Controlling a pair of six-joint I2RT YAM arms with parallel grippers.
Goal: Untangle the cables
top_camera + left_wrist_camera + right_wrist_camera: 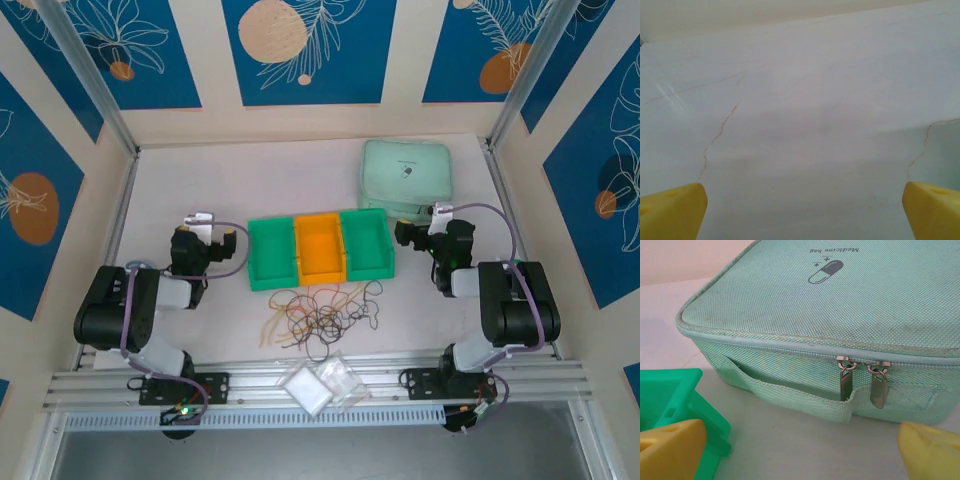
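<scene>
The cables lie in a loose tangle of thin black, brown-orange and pale yellow loops on the white table, just in front of the three bins. My left gripper hovers to the left of the bins, well away from the tangle. In its wrist view the left gripper is open, yellow fingertips wide apart over bare table. My right gripper sits right of the bins, facing the mint bag. It is also open, with nothing between its yellow fingers.
A green bin, an orange bin and another green bin stand side by side mid-table. A mint medicine bag lies behind them, its zipped front near my right gripper. Clear plastic bags rest on the front edge.
</scene>
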